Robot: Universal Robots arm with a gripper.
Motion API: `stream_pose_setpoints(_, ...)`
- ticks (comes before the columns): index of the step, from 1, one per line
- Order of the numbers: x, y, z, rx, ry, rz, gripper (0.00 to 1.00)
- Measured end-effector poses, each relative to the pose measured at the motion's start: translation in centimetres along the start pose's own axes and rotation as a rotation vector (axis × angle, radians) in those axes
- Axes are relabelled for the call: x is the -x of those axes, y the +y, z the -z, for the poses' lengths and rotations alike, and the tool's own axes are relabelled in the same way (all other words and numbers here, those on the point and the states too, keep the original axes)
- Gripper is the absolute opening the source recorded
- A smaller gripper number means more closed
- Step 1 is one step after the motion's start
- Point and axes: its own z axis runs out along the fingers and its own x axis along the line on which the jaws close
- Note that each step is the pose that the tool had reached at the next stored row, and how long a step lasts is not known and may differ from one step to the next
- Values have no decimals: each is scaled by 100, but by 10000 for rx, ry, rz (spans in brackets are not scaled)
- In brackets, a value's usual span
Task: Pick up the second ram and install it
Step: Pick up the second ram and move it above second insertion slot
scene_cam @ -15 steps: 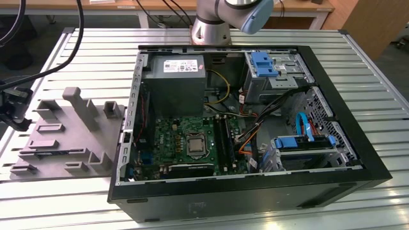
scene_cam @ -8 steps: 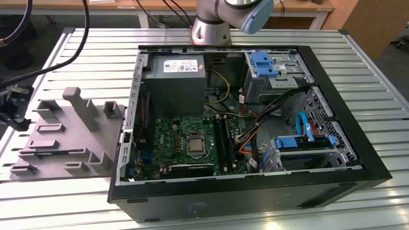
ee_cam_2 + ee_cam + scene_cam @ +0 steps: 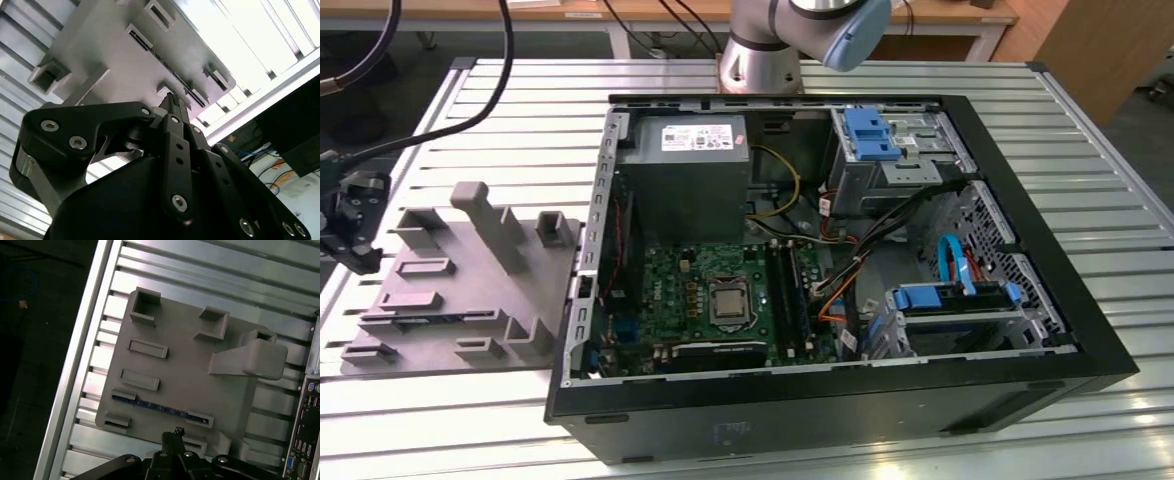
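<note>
An open computer case [image 3: 854, 400] sits on the slatted bench [image 3: 480, 420], grey fixture [image 3: 454, 290] at the exterior view's left. The pincer [image 3: 172, 433], tips together and empty, hangs near the ram [image 3: 155, 407], slotted edge-up in that fixture: seemingly the approach; a grasp needs the tips parted. Power-supply label [image 3: 698, 138] unreadable.

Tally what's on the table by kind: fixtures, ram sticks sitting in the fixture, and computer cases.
grey moulded fixture: 1
ram stick, edge-up in a slot of the fixture: 1
open computer case: 1
Total: 3
</note>
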Motion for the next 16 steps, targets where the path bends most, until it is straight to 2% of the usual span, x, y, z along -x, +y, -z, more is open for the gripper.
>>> stream_pose_setpoints(16, -1, -1, -27, 93, 131, 2899, 11)
